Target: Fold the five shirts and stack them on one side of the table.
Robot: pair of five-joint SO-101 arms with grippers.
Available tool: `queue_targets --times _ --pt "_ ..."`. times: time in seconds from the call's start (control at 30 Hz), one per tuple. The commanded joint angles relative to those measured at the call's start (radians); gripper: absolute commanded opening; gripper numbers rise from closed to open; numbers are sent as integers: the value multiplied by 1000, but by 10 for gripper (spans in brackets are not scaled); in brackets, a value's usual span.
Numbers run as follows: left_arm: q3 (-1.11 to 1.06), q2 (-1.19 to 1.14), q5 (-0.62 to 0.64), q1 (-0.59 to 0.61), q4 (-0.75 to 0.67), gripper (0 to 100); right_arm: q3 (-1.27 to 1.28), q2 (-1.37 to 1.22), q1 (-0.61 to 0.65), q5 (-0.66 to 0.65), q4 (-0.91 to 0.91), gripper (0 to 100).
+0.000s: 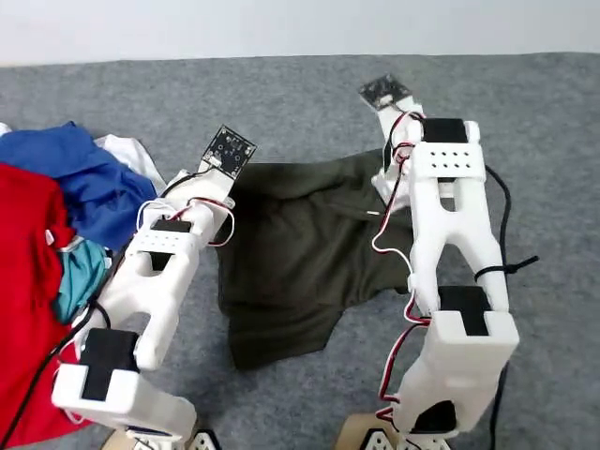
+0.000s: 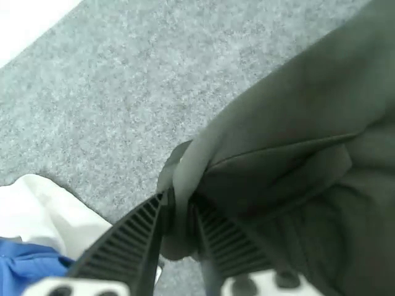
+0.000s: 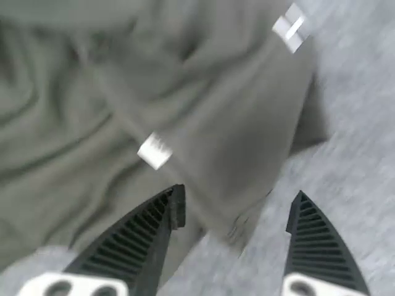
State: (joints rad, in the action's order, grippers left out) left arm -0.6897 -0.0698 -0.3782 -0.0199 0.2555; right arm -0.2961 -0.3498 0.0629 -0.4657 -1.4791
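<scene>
A dark olive shirt lies crumpled on the grey felt table between my two arms. My left gripper is shut on a bunched fold at the shirt's far left edge. The left arm stands at the shirt's left side. My right gripper is open, hovering over the shirt's far right edge; cloth lies between and under its fingers without being pinched. The right arm stands along the shirt's right side. Two small white tags show on the cloth.
A pile of shirts sits at the table's left: red, blue, teal and white. The white and blue cloth lies close beside the left gripper. Bare grey felt stretches behind the olive shirt and to the far right.
</scene>
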Motion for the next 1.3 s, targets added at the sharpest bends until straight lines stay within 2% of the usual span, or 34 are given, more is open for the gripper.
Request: queue_targets --times 0.0,0.2,0.47,0.9,1.17,1.27 --pt "33 5 -3 5 -25 3 -54 22 19 -49 -101 274" --pt "31 3 -3 5 -25 3 -54 19 21 -238 -217 274" --pt "12 11 -3 -2 -26 3 -54 -4 -47 -373 -119 274" --pt "12 11 -5 -2 -26 3 -55 -166 -120 -405 24 273" --pt "12 11 -5 -2 -26 3 -55 -180 -160 -407 143 83" --pt "12 9 -5 -2 -26 3 -55 -179 -156 -411 157 62"
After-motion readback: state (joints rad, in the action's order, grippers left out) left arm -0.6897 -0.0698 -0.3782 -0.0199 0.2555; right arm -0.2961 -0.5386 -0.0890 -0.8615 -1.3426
